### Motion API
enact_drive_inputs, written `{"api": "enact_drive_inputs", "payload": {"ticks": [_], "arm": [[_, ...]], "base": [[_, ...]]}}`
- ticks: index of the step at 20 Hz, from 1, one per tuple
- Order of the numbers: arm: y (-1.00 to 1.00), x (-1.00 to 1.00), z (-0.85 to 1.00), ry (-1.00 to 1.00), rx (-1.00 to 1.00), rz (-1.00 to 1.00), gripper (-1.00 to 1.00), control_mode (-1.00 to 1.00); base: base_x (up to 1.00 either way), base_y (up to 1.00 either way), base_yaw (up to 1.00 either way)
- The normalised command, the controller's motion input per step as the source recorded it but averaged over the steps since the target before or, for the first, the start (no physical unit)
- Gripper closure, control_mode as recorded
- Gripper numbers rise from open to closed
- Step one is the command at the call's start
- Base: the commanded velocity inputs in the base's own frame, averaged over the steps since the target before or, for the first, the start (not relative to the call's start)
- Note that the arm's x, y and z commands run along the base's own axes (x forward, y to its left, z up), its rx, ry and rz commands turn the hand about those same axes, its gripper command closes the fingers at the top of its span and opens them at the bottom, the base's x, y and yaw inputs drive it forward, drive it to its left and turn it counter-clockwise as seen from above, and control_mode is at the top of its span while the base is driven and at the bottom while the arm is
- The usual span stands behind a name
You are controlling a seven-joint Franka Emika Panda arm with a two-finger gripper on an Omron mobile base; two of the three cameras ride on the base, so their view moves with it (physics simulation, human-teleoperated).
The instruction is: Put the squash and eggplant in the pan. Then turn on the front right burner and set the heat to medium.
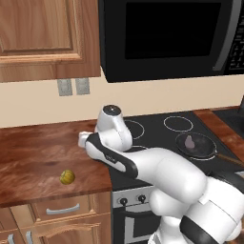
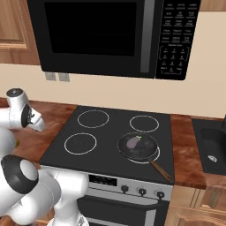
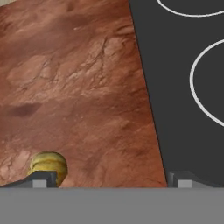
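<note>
The squash (image 1: 67, 177) is a small yellow-olive ball lying on the wooden counter left of the stove. In the hand view the squash (image 3: 48, 166) sits at the lower left, right against the left fingertip (image 3: 41, 180). My gripper (image 3: 111, 181) is open wide above the counter with nothing between its fingers. The dark pan (image 2: 137, 147) rests on the front right burner (image 2: 142, 162), its brown handle pointing toward the front right. The purple eggplant (image 2: 132, 141) lies inside the pan (image 1: 195, 144). My arm reaches left across the stove's front corner.
Black cooktop (image 2: 84, 143) with white burner rings lies right of the wooden counter (image 1: 33, 152). Stove knobs (image 2: 142, 191) line the front panel. A microwave (image 2: 101, 35) hangs above, and a sink (image 2: 212, 150) is at the far right.
</note>
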Motion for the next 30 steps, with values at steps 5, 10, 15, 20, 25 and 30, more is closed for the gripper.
{"api": "enact_drive_inputs", "payload": {"ticks": [5, 10, 15, 20, 25, 30], "arm": [[0.09, 0.00, -0.22, 0.02, 0.01, -0.06, -1.00, -1.00], [0.03, 0.00, -0.21, 0.03, 0.09, -0.01, -1.00, -1.00], [0.04, 0.00, -0.15, 0.03, 0.10, 0.00, -1.00, -1.00], [0.12, 0.00, -0.14, 0.01, 0.05, 0.00, -1.00, -1.00], [0.26, 0.00, -0.07, 0.04, 0.00, 0.00, -1.00, -1.00], [0.31, 0.00, 0.00, 0.10, 0.00, 0.00, -1.00, -1.00]], "base": [[0.00, 0.00, 0.00], [0.00, 0.00, 0.00], [0.00, 0.00, 0.00], [0.00, 0.00, 0.00], [0.00, 0.00, 0.00], [0.00, 0.00, 0.00]]}}
